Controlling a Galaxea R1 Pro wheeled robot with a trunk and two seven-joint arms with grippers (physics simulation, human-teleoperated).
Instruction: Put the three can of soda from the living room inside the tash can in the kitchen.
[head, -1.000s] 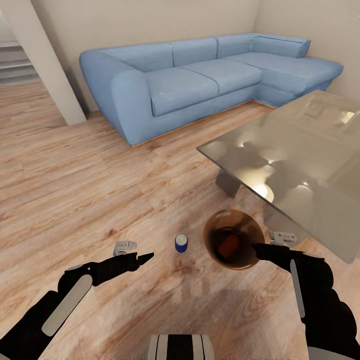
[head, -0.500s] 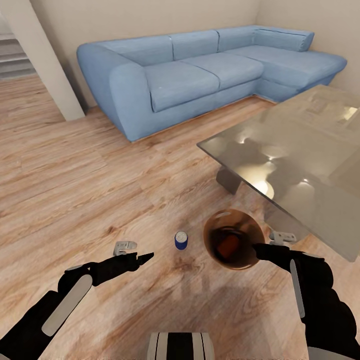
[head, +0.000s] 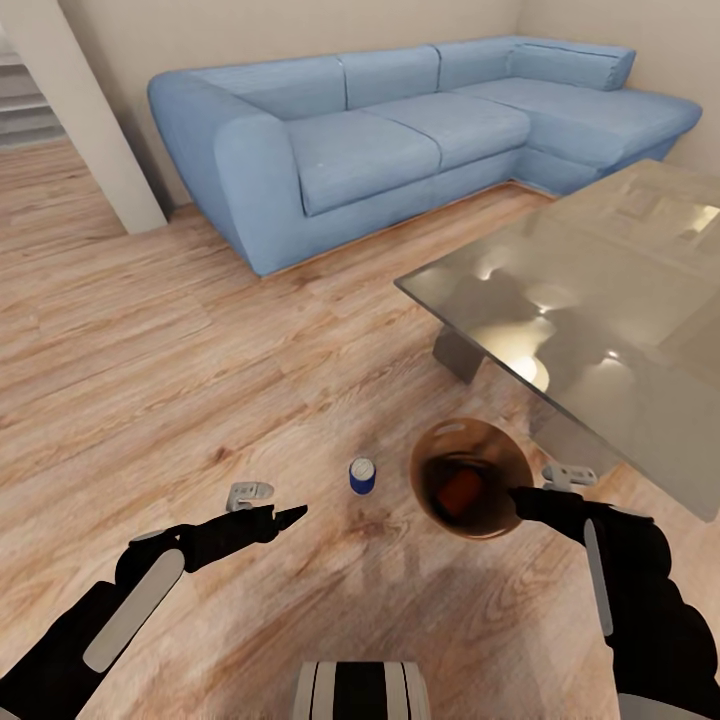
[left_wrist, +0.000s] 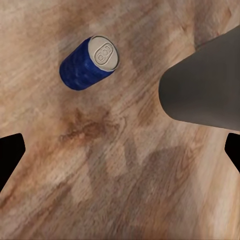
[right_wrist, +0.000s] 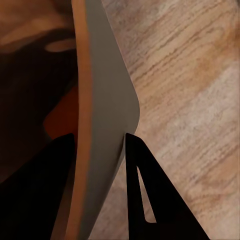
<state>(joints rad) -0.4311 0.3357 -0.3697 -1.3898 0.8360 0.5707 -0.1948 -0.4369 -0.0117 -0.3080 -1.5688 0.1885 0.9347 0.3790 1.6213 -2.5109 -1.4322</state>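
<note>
**One Blue Can Left on the Floor**

At the lower left of the head view we held our left gripper (head: 285, 517) low over the wood-plank floor (head: 150, 380), empty; its fingers were parted wide, as the left wrist view showed. At the lower right our right gripper (head: 522, 497) was clamped on the wall of the small round grey bin with the glossy copper-brown inside (head: 470, 478), one finger inside the rim and one outside, as the right wrist view showed (right_wrist: 102, 125). An orange soda can (head: 459, 490) lay inside the bin; we could not make out a second.

Just beside the bin, toward the frame's centre, the dark blue cylindrical soda can with the silver top (head: 362, 475) stood upright on the floor, apart from both grippers.

We judged the step in hand to be fetching this can: bring the left fingers level around its middle, close squarely, lift straight, and keep the bin steady.

Farther off, the grey glossy low table (head: 600, 300) filled the right, and the blue corner sofa (head: 400, 140) the top.
</note>
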